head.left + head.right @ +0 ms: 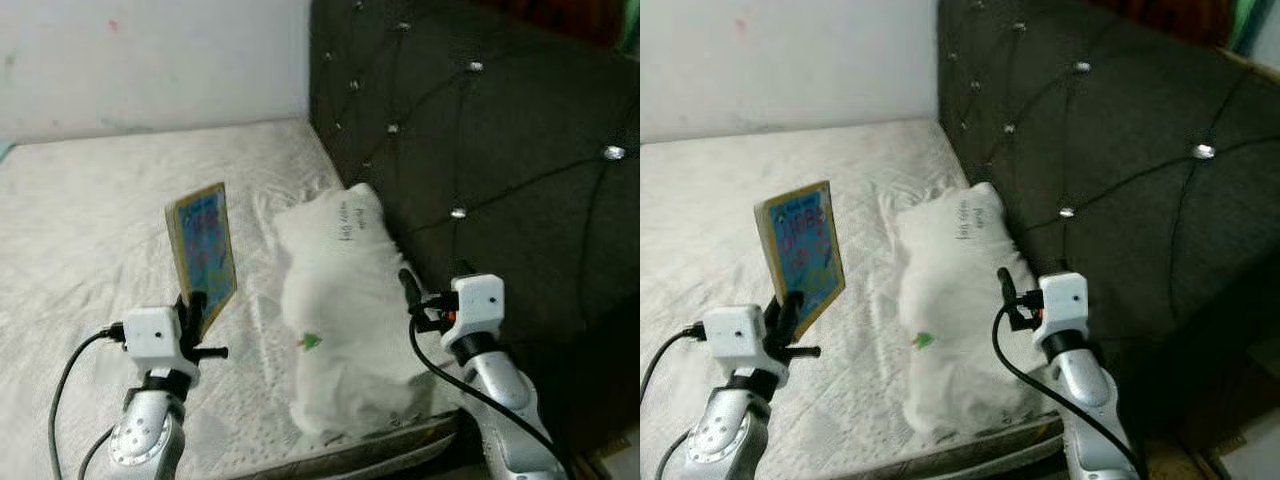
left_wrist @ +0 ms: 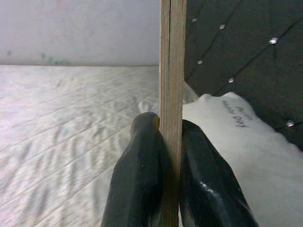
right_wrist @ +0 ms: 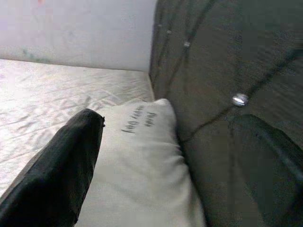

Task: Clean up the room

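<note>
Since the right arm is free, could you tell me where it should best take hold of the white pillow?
Grip the white pillow by its near right corner, coming from the headboard side where the right gripper hovers with jaws open. The pillow lies flat along the headboard; its soft edge should pinch easily.

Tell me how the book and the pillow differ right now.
The book is thin, stiff and colourful with a yellow edge; the pillow is plump, soft and white with dark writing.
The book stands upright, lifted off the bed, clamped in the left tool; the pillow lies on the mattress against the dark tufted headboard, with the right tool open beside it.
Both are over the same bed.
</note>
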{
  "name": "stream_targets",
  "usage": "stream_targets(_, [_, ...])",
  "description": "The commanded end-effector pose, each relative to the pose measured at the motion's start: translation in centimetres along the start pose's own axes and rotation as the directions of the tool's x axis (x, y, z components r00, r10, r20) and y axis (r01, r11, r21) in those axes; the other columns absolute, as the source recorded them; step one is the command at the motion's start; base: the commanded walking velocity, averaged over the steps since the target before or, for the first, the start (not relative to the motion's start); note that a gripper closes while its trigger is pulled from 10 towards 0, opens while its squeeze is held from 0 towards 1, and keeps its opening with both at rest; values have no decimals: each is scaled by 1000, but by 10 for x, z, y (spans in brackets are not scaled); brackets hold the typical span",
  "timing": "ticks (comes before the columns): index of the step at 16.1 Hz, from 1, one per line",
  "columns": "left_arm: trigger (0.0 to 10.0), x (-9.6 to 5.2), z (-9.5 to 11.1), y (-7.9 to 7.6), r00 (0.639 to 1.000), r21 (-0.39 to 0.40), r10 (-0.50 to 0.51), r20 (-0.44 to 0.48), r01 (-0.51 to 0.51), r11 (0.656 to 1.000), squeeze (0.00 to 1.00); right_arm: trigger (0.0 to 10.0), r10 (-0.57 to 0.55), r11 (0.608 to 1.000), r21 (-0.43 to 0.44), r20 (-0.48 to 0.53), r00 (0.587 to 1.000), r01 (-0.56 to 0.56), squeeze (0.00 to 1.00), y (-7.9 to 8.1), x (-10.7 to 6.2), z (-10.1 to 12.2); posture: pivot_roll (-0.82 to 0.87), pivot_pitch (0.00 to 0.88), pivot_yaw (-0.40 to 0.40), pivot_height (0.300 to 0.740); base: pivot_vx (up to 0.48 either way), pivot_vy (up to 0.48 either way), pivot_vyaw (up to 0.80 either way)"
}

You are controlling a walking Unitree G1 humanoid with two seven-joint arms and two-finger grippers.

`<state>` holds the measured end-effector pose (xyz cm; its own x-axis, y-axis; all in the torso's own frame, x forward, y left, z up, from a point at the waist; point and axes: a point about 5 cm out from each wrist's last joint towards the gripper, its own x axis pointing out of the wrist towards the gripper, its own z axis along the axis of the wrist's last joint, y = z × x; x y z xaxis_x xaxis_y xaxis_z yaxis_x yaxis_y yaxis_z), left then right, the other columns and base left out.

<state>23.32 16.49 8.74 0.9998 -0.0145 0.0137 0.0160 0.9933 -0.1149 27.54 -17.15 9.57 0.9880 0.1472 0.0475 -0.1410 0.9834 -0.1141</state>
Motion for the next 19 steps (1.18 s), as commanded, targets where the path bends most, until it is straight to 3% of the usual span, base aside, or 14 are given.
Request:
stream_targets(1, [10000, 1, 5, -3, 1000, 7, -10, 22, 10, 1000, 0, 10000, -2, 1000, 0, 2, 1000, 2, 0, -1, 0, 0, -119, 0, 25, 740, 0, 0, 0])
stream_targets(5, [10000, 1, 5, -2, 1000, 12, -2, 20, 2, 1000, 0, 10000, 10, 1000, -16, 6, 1000, -10, 0, 1, 0, 0, -113, 0, 24, 740, 0, 0, 0])
stream_targets(9, [10000, 0, 5, -1, 1000, 8, 7, 18, -8, 1000, 0, 10000, 22, 1000, -22, 3, 1000, -22, 0, 4, -1, -1, -109, 0, 24, 740, 0, 0, 711])
stream_targets(12, [10000, -1, 4, -2, 1000, -8, 10, 10, -10, 1000, 0, 10000, 17, 1000, -17, -2, 1000, -17, 0, 3, -1, -2, -110, 0, 23, 740, 0, 0, 0])
stream_targets(19, [10000, -1, 4, -3, 1000, -12, 5, 9, -5, 1000, 0, 10000, 16, 1000, -20, -5, 1000, -16, 0, 2, -1, -2, -113, 0, 20, 740, 0, 344, 0])
